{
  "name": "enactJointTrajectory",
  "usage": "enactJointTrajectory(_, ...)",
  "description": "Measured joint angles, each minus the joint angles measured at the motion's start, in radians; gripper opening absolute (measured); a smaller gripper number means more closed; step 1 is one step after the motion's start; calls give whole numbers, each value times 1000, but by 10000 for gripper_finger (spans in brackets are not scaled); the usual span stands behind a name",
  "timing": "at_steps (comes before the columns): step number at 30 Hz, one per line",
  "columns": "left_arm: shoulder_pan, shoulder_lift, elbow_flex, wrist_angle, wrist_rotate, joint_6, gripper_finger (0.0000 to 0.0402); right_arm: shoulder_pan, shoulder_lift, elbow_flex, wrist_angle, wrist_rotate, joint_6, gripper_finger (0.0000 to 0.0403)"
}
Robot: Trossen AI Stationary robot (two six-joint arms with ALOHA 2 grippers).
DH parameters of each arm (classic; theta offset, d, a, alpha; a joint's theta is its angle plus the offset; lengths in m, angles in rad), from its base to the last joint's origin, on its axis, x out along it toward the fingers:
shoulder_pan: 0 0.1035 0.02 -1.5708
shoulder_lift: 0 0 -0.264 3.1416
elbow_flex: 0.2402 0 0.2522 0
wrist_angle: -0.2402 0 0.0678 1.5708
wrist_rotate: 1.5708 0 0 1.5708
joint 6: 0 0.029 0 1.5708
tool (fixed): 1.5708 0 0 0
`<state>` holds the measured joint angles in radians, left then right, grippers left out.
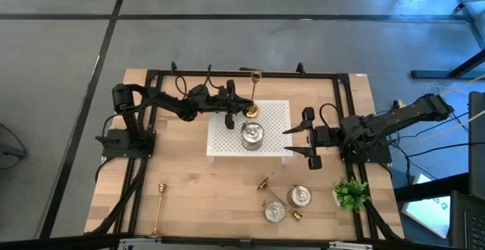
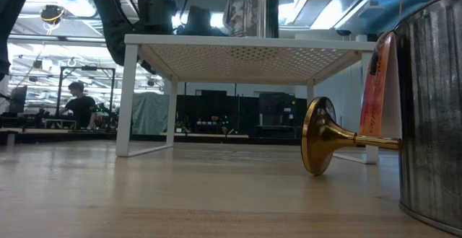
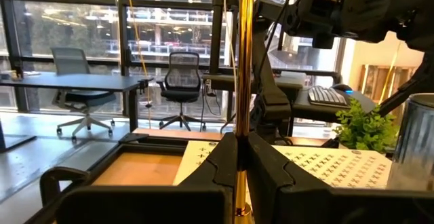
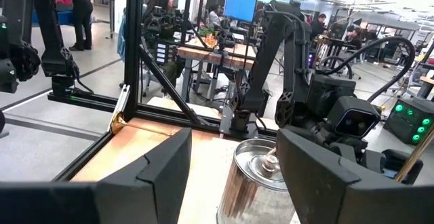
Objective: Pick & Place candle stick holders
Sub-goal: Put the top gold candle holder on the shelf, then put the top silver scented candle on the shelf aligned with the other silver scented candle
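The high view shows the white stand (image 1: 249,129) w/ a squat silver holder (image 1: 251,135) betw. both claws: left gripper (image 1: 231,104) clamped on a slim upright gold candlestick (image 1: 254,95), right gripper (image 1: 311,138) open, empty, just beside the stand.

- Left arm (image 1: 163,102): matte black jointed links, looped black cables along them.
- Right arm (image 1: 394,120): same black build; thick, angular fingers (image 4: 325,176).

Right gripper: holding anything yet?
No. In the high view the right gripper stands open beside the white stand, fingers apart with nothing between them; the silver holder sits on the stand, untouched.
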<state>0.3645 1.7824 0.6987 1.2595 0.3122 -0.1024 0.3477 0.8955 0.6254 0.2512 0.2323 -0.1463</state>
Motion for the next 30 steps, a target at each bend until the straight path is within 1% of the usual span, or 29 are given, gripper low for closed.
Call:
enactJointTrajectory(5,0,0,0,-7,-11,3,9,0,0,0,0,0,0,217)
enactJointTrajectory(13,-1,-1,1,-20,-15,3,32,0,0,0,0,0,0,217)
enactJointTrajectory(22,-10,-1,0,-46,-35,18,41,0,0,0,0,0,0,217)
enactJointTrajectory(24,-16,-1,0,-52,-60,23,46,0,0,0,0,0,0,217)
enactJointTrajectory(30,-20,-1,0,-54,-71,22,75,0,0,0,0,-1,0,217)
